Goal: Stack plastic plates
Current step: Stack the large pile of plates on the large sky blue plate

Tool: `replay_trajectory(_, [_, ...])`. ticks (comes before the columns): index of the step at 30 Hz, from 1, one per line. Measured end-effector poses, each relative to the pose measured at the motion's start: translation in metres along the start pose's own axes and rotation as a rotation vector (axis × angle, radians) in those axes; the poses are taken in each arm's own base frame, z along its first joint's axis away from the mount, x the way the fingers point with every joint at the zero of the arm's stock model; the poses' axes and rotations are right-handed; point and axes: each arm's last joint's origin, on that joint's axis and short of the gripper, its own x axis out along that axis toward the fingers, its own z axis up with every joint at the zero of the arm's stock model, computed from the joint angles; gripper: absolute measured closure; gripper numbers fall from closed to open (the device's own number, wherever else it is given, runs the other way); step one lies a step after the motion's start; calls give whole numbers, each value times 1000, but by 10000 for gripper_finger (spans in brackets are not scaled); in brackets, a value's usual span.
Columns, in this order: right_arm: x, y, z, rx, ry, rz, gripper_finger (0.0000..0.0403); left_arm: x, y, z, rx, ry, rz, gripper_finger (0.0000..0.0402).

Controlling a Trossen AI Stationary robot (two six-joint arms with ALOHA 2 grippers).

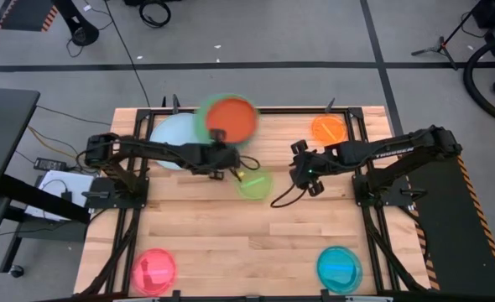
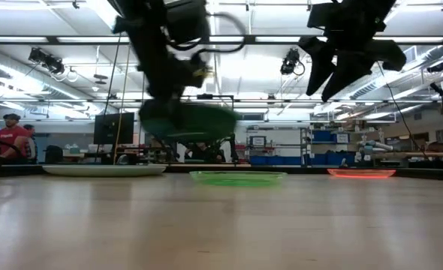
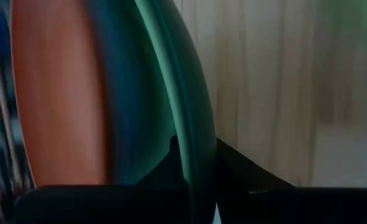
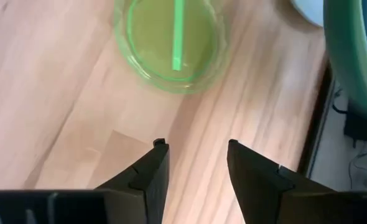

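Blurred at top centre of the high view: a stack of large plates, red-orange plate (image 1: pixel 231 117) on top, green rim (image 1: pixel 204 117) beneath, lifted clear of the table, clamped at its edge by the left gripper (image 1: pixel 223 157). Partly hidden behind that arm, light blue plate (image 1: pixel 174 131). Just right of it, lime plate (image 1: pixel 254 184); right gripper (image 1: pixel 301 171) hovering nearby, fingers apart, empty. Elsewhere: orange plate (image 1: pixel 328 128) upper right, pink plate (image 1: pixel 153 270) lower left, cyan plate (image 1: pixel 339 267) lower right.

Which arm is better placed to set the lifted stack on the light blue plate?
Left. Its pincer is shut on the rim of the plate stack, held in the air right beside the light blue plate. The right pincer hangs open and empty near the lime plate.
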Motion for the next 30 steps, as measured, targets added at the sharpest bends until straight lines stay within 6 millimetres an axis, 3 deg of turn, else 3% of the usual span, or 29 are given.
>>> replay_trajectory(5, [-6,0,0,3,-25,-13,235,-4,10,-30,-117,200,-58,352])
replay_trajectory(11, [-13,-2,-3,13,-32,-26,235,-9,8,-45,-288,327,-37,352])
replay_trajectory(22, [-18,-3,-4,12,-57,-28,235,1,-49,-81,-486,424,-40,352])
replay_trajectory(25, [-18,-4,-2,9,-80,-42,235,2,-57,-88,-488,431,-20,352])
replay_trajectory(30, [-18,-6,1,13,-109,-59,235,7,-58,-83,-494,359,-12,352])
